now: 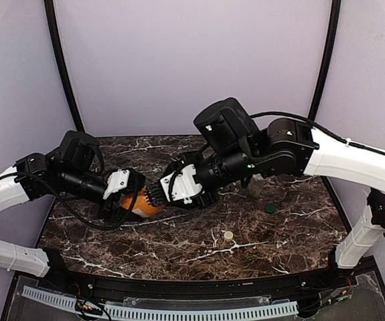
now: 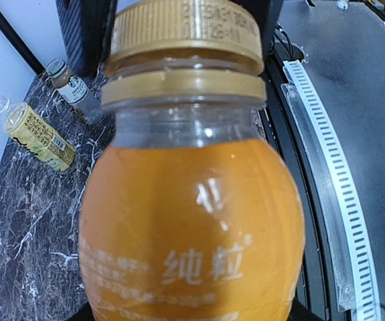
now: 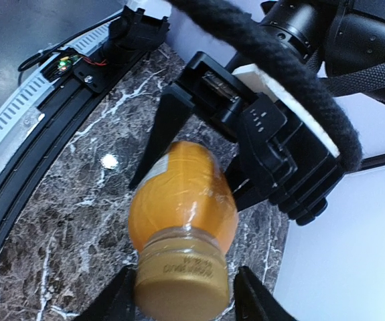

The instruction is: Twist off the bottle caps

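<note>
dark marbled table point(image 1: 179, 249); mid-table we see the left gripper point(image 1: 133, 200) clamped on the squat orange plastic bottle point(image 2: 192, 221) | right gripper point(image 3: 182, 294) fingers flank its golden tan screw cap point(image 3: 182, 281); contact we cannot tell | dark green round cap point(image 1: 270, 208) and pale cream round cap point(image 1: 228, 235) lie loose on the table

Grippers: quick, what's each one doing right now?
Left gripper: closed on the orange bottle.
Right gripper: fingers either side of the cap; whether it is gripping cannot be told.

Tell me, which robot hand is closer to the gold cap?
Right. The right gripper straddles the gold cap; the left gripper grips the orange bottle by its body, farther off.
</note>
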`<state>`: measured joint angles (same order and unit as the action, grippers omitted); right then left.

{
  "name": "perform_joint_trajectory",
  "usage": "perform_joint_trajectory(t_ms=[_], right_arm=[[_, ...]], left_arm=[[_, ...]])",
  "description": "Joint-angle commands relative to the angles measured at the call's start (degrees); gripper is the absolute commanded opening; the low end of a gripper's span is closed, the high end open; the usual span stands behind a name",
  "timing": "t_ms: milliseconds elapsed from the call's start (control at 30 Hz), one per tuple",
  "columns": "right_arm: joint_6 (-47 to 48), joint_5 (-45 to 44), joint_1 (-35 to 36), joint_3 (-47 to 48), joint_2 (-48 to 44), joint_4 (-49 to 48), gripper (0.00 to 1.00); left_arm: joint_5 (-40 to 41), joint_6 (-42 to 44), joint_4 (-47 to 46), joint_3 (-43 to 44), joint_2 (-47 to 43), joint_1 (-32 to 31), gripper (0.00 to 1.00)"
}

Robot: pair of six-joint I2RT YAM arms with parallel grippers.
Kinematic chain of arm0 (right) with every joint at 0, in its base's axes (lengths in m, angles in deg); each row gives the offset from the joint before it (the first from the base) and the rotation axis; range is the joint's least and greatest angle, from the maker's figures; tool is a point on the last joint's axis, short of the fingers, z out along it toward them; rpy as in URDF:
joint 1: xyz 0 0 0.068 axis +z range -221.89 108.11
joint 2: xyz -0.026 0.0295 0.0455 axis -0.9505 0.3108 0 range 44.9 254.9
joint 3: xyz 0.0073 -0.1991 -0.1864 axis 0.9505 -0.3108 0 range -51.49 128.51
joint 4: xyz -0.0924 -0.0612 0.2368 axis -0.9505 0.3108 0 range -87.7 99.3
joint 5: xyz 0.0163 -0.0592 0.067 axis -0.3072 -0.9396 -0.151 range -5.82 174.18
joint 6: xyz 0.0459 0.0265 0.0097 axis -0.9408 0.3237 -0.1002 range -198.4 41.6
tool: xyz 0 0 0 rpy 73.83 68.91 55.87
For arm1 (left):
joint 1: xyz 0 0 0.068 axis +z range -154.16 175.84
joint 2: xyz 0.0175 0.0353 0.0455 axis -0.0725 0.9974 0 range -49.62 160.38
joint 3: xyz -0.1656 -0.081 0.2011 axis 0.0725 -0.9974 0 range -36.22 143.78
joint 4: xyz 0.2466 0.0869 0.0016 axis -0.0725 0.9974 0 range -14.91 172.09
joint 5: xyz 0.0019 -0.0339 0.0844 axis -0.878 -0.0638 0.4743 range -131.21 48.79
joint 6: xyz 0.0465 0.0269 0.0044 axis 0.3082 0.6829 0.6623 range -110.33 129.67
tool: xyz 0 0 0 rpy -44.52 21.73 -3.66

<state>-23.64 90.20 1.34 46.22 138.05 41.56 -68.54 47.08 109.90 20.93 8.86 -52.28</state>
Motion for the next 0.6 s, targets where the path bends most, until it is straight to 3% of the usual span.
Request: perform_joint_trajectory(t_ms=[0, 200, 333, 433, 567], right_arm=[[-1.6, -3.6, 0.5, 0.2, 1.6, -8.7, 0.57], [-3.5, -3.8, 0.5, -2.1, -0.2, -11.5, 0.73], [-10.2, -3.8, 0.2, -2.4, -2.5, -12.5, 0.82], [-22.0, 0.1, -1.9, -1.8, -4.8, -13.4, 0.88], [-46.7, 5.5, -8.4, -1.4, -6.2, -16.9, 0.97]], left_arm=[[-4.1, -2.1, -4.7, 1.4, -1.4, -0.9, 0.06], [-2.5, -2.0, -4.9, 1.3, -1.6, -0.9, 0.05], [1.3, -2.2, -7.0, 0.8, -2.2, -0.8, 0.04], [10.5, -2.3, -12.2, -1.0, -2.8, -0.8, 0.04], [22.0, 1.1, -20.9, -2.8, -3.2, -0.8, 0.03]])
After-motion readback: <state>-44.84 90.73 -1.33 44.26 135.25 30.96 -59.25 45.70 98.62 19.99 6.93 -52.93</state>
